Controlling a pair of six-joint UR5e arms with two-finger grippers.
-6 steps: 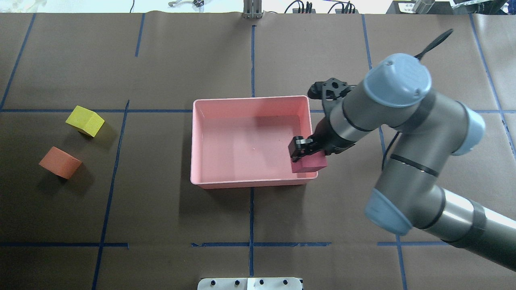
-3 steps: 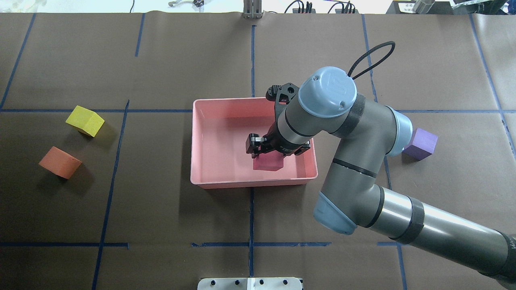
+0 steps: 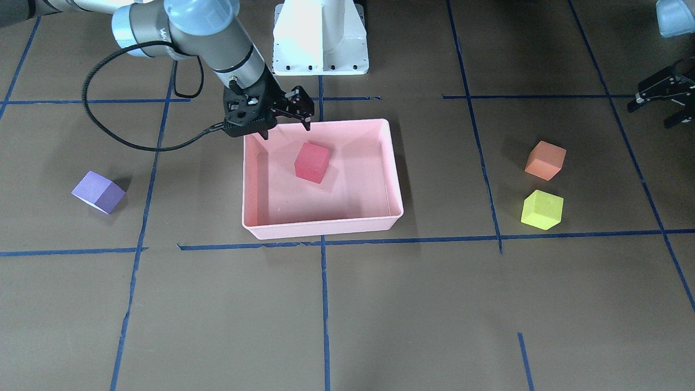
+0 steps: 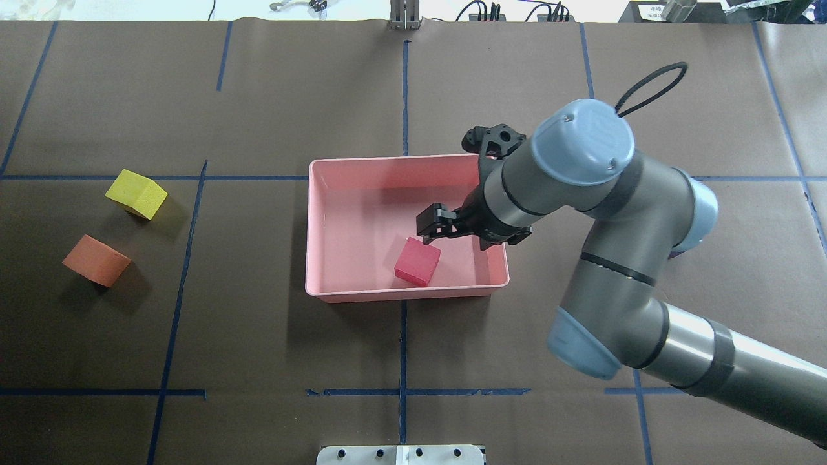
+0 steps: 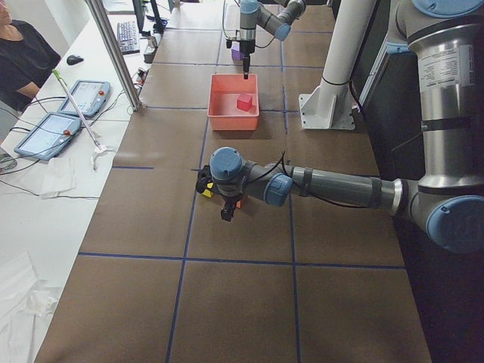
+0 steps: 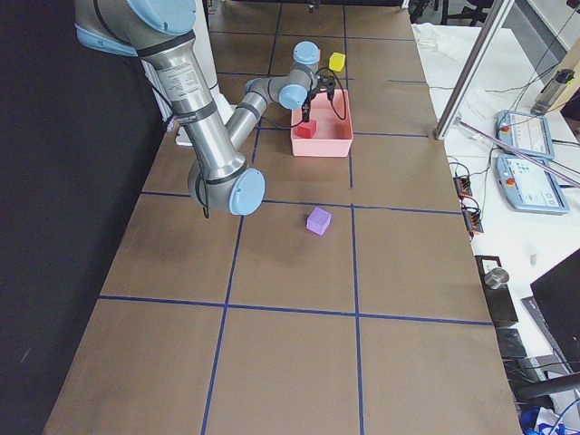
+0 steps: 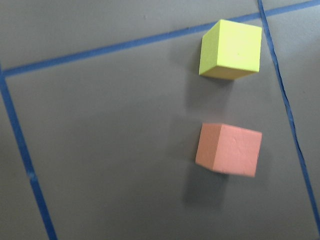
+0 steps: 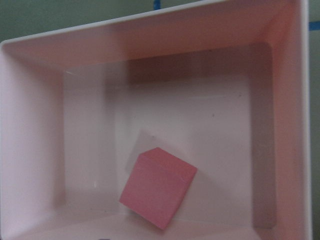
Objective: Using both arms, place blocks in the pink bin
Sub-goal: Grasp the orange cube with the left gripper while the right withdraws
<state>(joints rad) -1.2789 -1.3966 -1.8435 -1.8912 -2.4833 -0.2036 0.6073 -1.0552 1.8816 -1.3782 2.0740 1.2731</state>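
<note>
Starting at the left of the overhead view: a yellow-green block point(image 4: 136, 193) on the brown table point(image 4: 258, 336), with an orange block point(image 4: 96, 260) near it on the robot's side, the two apart and both set askew to the blue tape lines point(image 4: 173, 323). Above that pair, the left gripper point(image 3: 654, 111), raised off the table, jaws spread and holding nothing; from its wrist camera, only the two blocks and tape below. Next, at the middle of the table, the pink bin point(image 4: 405, 294), long side running left to right. Inside it, toward the middle of the near side, a red block point(image 4: 418, 261), flat on the floor and turned at an angle to the walls, close to the near wall but not clearly touching it. Over the bin's right half, the right gripper point(image 3: 286, 132), pointing down, jaws wide apart and empty, lifted above the rim; red block lying free beneath and slightly left of it, with a clear gap between fingertips and foam in the front-facing view. Farthest right, a purple block point(image 3: 98, 191) alone on the table, well apart from the bin and almost wholly hidden by the right arm from overhead.
</note>
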